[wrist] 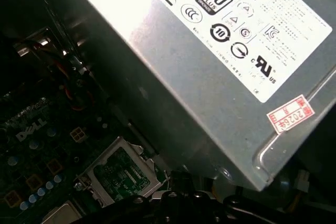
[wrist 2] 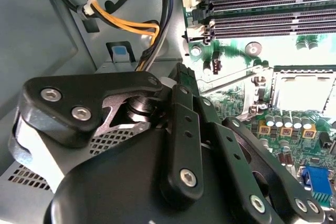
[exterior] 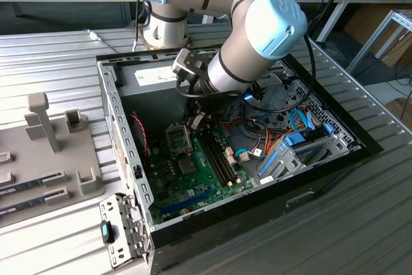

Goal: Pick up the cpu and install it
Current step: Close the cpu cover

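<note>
My gripper hangs inside the open computer case, just above the far right corner of the silver socket frame on the green motherboard. The second wrist view looks past the gripper's black linkage to the socket, whose metal frame is swung open around a pale, washed-out square. In the first wrist view, the lifted socket frame lies below the power supply. The cpu is hidden; it is not in the gripper, and I cannot tell whether it is in the socket.
The grey power supply stands close behind the gripper. Memory slots, a dark soldered chip and blue and orange cables lie around the socket. The case walls hem in the space. A grey fixture tray sits at the exterior view's left.
</note>
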Robot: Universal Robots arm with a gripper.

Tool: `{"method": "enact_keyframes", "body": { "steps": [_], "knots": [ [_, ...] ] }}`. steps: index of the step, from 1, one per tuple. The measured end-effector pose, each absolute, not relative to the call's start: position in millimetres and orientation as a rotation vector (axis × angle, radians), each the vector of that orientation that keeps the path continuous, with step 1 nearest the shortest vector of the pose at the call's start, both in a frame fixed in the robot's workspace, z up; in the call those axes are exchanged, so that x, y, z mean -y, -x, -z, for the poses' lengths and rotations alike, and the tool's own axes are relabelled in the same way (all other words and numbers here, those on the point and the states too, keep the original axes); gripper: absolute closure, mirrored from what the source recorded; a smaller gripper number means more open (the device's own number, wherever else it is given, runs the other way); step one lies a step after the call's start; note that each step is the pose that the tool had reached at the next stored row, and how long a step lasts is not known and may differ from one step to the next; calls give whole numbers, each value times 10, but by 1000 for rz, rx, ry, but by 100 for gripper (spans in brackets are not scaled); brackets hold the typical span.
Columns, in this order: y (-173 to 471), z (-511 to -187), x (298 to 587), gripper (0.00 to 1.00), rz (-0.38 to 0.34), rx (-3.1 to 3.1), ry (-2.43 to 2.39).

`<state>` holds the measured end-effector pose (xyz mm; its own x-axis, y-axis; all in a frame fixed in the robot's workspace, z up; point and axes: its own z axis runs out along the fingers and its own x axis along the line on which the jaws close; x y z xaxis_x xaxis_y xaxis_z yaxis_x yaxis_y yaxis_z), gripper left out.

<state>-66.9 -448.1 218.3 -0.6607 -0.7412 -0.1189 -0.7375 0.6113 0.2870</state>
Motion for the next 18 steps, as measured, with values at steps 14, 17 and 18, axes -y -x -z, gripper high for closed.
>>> {"method": "enact_keyframes", "body": {
  "steps": [14,17,18],
  "knots": [
    [674,-2252,4550,89,520,2812,-1293],
    [674,-2271,4571,89,525,2813,-1294],
    [674,-2276,4579,89,526,2813,-1294]
  ]
}}
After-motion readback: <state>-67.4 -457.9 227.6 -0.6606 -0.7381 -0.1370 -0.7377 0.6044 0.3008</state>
